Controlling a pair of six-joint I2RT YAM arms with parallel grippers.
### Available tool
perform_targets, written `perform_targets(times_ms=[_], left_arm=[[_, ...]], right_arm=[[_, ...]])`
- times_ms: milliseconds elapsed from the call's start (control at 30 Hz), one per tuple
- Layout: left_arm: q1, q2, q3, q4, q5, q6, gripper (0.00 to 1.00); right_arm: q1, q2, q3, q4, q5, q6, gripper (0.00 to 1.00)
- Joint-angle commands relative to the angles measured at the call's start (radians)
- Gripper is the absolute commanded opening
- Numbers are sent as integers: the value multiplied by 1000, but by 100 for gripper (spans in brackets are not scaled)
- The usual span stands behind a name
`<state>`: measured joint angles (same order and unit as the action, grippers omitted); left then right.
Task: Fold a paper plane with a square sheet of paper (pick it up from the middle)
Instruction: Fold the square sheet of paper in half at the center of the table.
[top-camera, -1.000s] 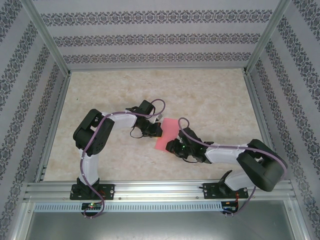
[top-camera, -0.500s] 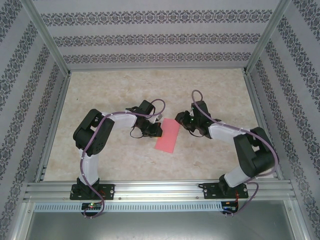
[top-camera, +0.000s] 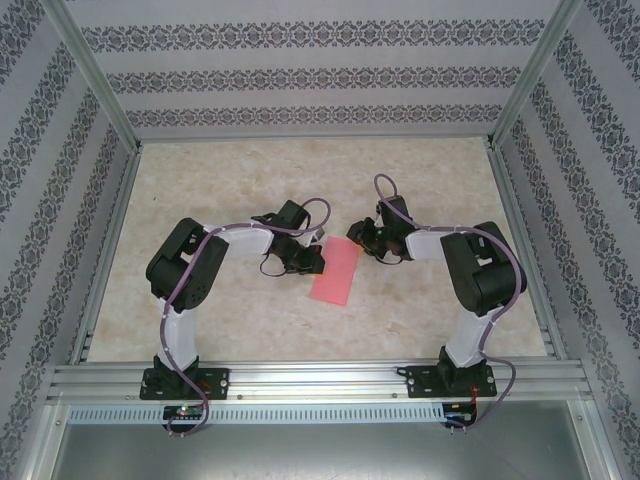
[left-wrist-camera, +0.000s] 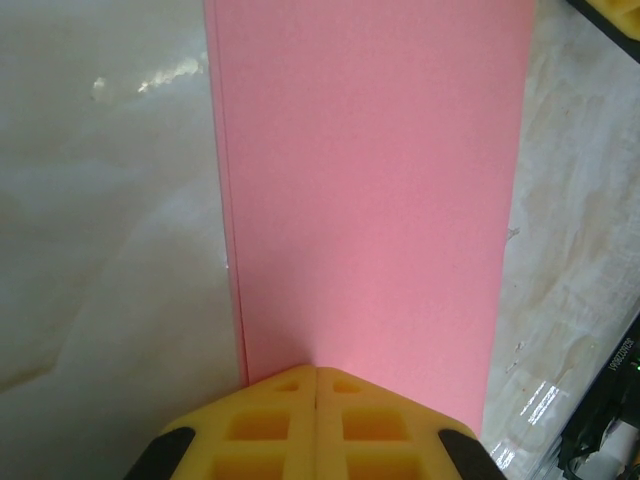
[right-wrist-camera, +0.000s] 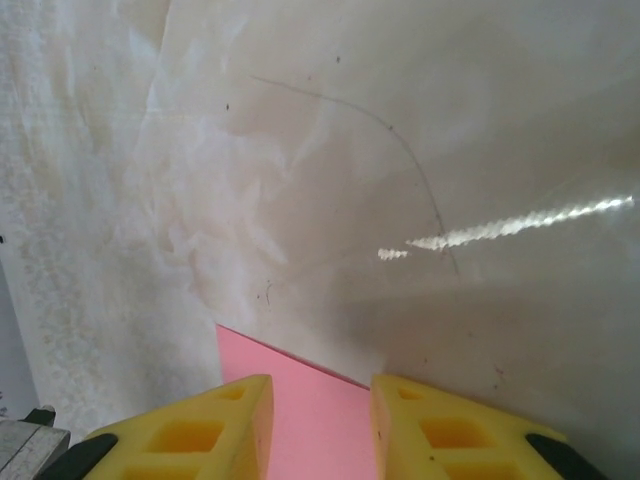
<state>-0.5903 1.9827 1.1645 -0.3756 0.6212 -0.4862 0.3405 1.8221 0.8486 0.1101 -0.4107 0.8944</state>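
The square sheet of paper (top-camera: 336, 272) lies flat on the table as a long pink-red rectangle with a doubled left edge, as the left wrist view (left-wrist-camera: 370, 180) shows. My left gripper (top-camera: 312, 262) is shut, and its yellow tips (left-wrist-camera: 316, 372) rest on the paper's left long side. My right gripper (top-camera: 360, 236) is at the paper's far end. It is open, and a pink corner (right-wrist-camera: 305, 400) shows on the table in the gap between its fingers (right-wrist-camera: 200, 430).
The table (top-camera: 230, 180) is pale marbled stone, walled by patterned panels with metal posts (top-camera: 95, 85). An aluminium rail (top-camera: 320, 380) runs along the near edge by the arm bases. The right arm's elbow (top-camera: 485, 265) stands right of the paper.
My right arm has swung from the paper's near end up to its far end, opening slightly. The left arm and the paper have stayed still.
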Motion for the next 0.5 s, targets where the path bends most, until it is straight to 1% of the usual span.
perform_targets(times_ms=[0, 100, 200, 300, 367, 467], left_arm=[[-15, -38, -41, -72, -38, 1, 4], [-14, -99, -46, -56, -41, -23, 12], [-15, -167, -60, -35, -67, -48, 20], [-13, -214, -74, -35, -115, -61, 26], [-10, -241, -92, -34, -154, -70, 28], [8, -285, -133, -26, -207, -91, 31]], right_arm=[[15, -85, 28, -102, -4, -57, 33], [33, -183, 28, -208, 73, -77, 36], [63, -248, 7, -320, 185, -74, 39], [107, -269, -16, -353, 224, -43, 41], [148, -272, -15, -389, 277, -22, 42], [182, -264, -20, -409, 328, 5, 43]])
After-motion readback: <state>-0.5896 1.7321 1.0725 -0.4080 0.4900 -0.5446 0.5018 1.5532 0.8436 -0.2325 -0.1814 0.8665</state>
